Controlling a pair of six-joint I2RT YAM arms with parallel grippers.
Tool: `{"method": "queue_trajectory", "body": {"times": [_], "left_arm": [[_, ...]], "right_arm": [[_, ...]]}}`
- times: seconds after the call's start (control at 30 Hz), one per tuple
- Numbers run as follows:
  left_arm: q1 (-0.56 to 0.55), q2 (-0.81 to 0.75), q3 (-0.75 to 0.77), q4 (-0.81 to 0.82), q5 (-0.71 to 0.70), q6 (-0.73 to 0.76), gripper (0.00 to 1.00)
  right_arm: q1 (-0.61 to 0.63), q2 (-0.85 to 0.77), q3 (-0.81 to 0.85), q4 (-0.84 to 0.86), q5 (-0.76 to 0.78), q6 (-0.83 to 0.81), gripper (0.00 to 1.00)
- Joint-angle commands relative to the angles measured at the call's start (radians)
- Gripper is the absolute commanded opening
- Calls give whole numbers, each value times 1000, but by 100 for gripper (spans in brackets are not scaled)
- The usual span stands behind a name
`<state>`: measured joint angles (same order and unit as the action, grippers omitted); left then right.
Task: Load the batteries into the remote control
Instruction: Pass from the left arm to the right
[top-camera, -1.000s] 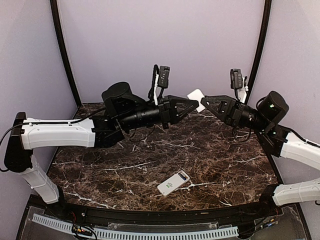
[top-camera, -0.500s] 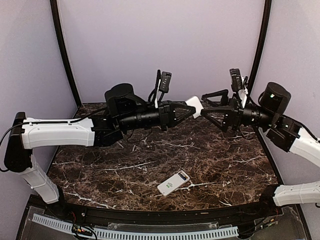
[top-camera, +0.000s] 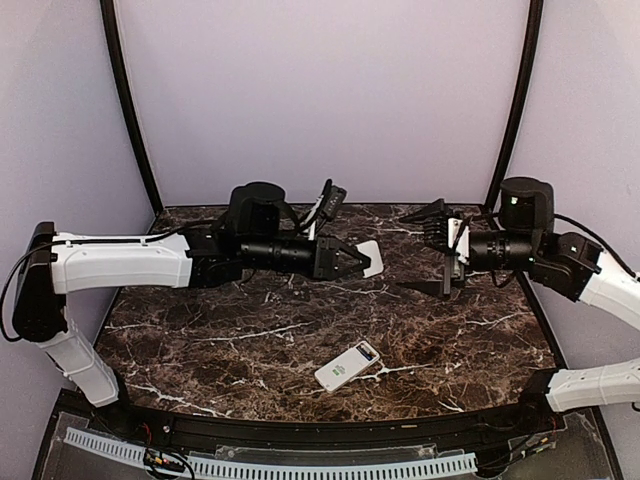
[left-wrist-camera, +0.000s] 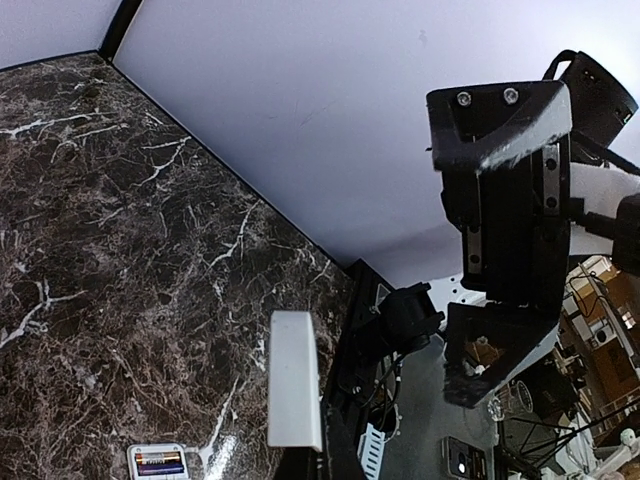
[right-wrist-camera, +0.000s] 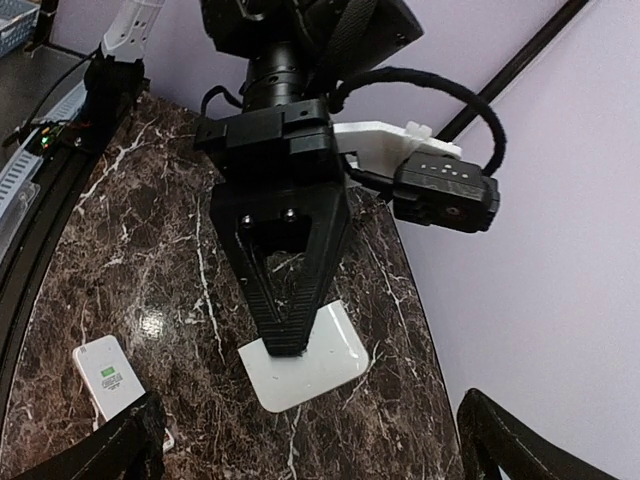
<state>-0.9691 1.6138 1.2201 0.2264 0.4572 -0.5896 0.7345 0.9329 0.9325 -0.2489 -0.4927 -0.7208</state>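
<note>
My left gripper (top-camera: 350, 262) is shut on one edge of the small white cover plate (top-camera: 370, 258), holding it in the air above the back of the table. In the right wrist view its fingers (right-wrist-camera: 285, 320) pinch the plate (right-wrist-camera: 320, 370). My right gripper (top-camera: 405, 253) stands wide open just right of the plate, touching nothing. The white remote control (top-camera: 347, 366) lies near the front edge. In the left wrist view two slim bars, one pale and one dark bluish, show in a recess at the remote's (left-wrist-camera: 158, 463) end; they look like the batteries.
The dark marble table (top-camera: 250, 340) is walled in by lilac panels at the back and sides. A black rail (top-camera: 300, 430) runs along the front edge. The two arms face each other over the back half of the table.
My right gripper has opened and let go of the cover plate, which the left gripper now holds alone. Both grippers have come down lower, and the plate has moved slightly left.
</note>
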Motion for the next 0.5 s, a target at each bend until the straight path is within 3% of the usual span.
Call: {"method": "queue_trajectory", "body": {"times": [0.0,0.27,0.47], "left_arm": [[-4,9,-9,-38,48,-16,0],[-4,24,0,-59,67,-12,0],[-5,27,2,-53,76,-11,0]], "right_arm": [[63,41,-7,-15,71,-260,99],[93,172,48,-81,107,-344,99],[96,205,53,5,130,-345,96]]}}
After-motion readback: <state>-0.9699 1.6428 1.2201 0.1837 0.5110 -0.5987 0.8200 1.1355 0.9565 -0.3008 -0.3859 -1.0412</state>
